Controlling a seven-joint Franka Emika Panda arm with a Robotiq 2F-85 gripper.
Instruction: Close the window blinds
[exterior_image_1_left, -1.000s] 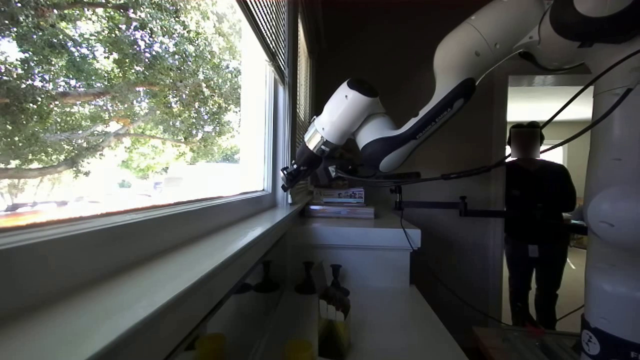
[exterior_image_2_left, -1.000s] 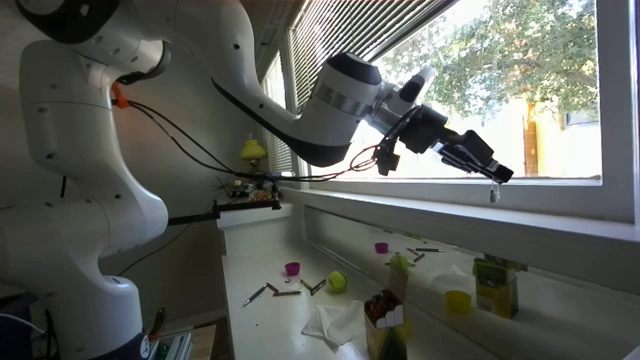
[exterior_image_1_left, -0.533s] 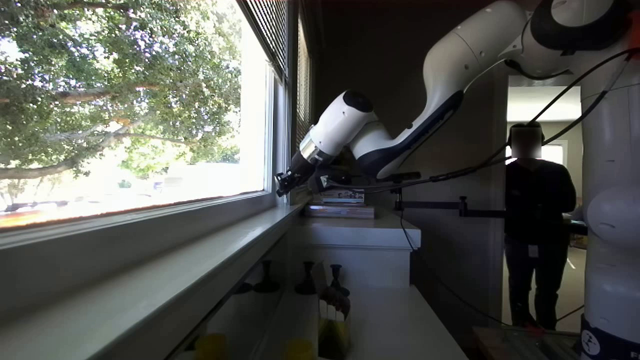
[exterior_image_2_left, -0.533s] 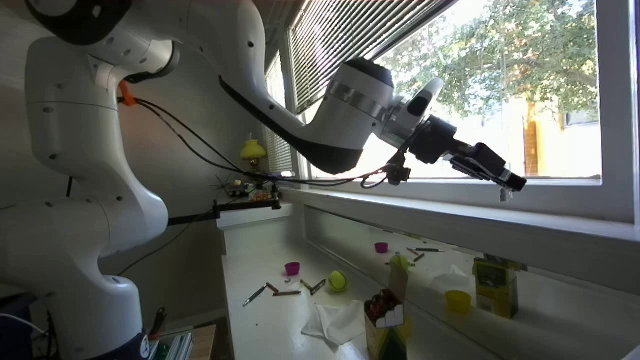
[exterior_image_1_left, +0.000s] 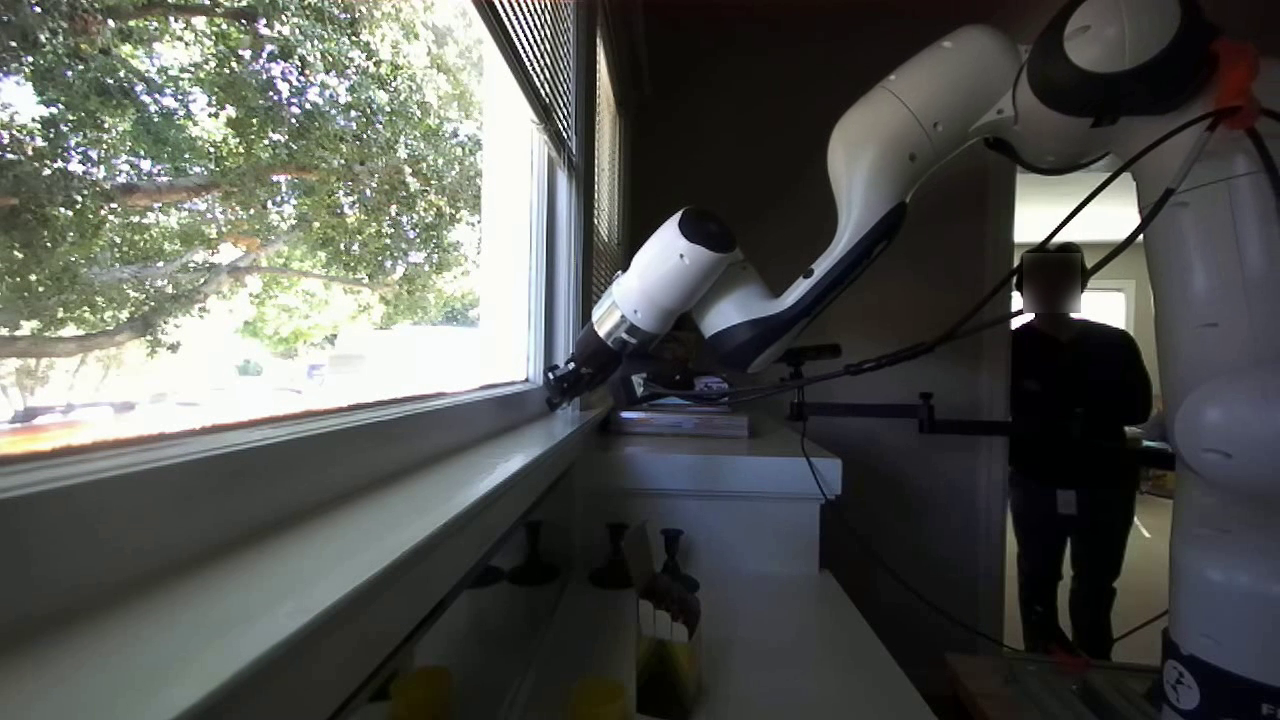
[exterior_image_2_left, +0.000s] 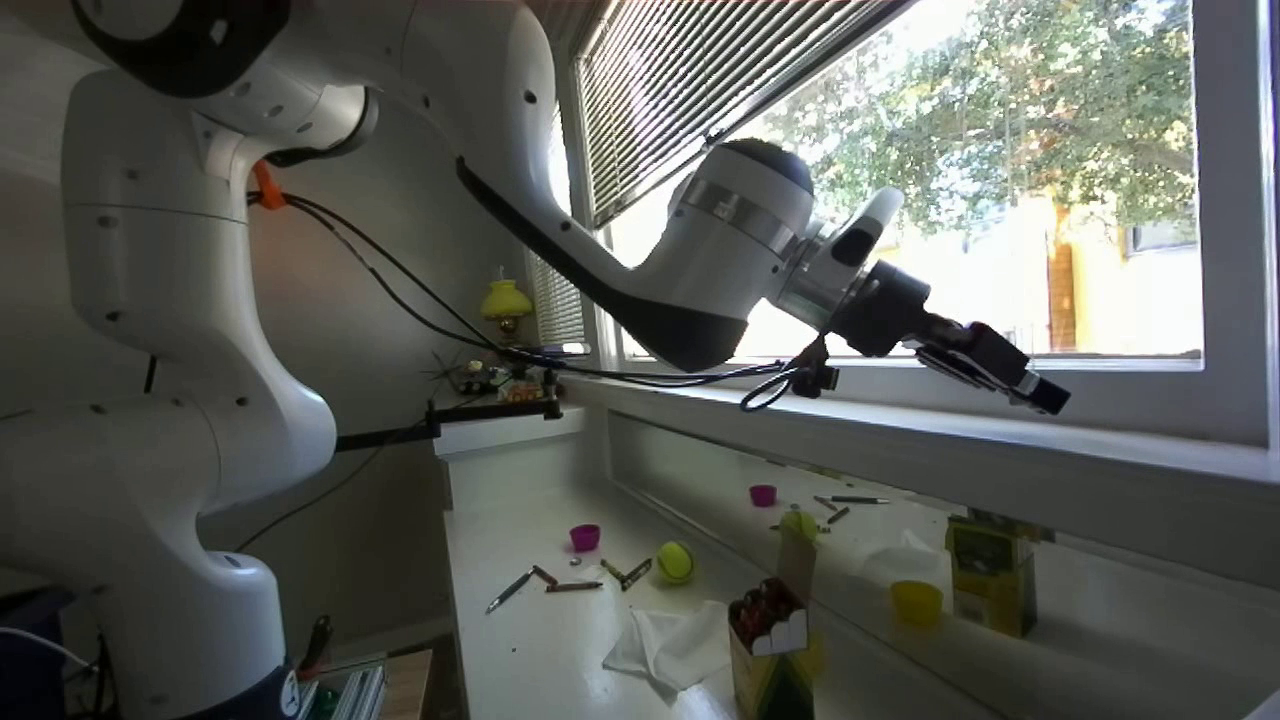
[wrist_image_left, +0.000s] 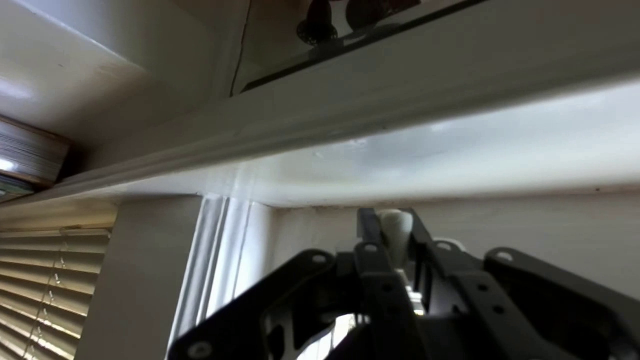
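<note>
The closing is not finished. The large clear glass pane (exterior_image_2_left: 1010, 210) is bare over much of its height, with green leafy trees (exterior_image_1_left: 240, 180) showing through. The wide venetian blinds of thin grey-white slats (exterior_image_2_left: 720, 75) hang only across its upper part, light coming between the slats. What I count as done is smaller: my black 2-fingered hand (exterior_image_2_left: 1048, 393) is clenched on a small whitish tapered cord pull (wrist_image_left: 396, 232), which I take to be the blinds' own. Left, as I judge it, is getting the slats down over the bare glass.

Against 1 second ago, the blinds' lower edge looks the same to me in both exterior views, so I see no gain in cover. My white arm with dark joints (exterior_image_2_left: 500, 130) has dropped and reached farther along the window. My hand has sunk with it, from the glass's lower edge to below it, closer to the long glossy white sill (exterior_image_1_left: 400, 515); whether it touches anything there I cannot tell. The pull, already held in my fingers then, I cannot make out from outside now.
</note>
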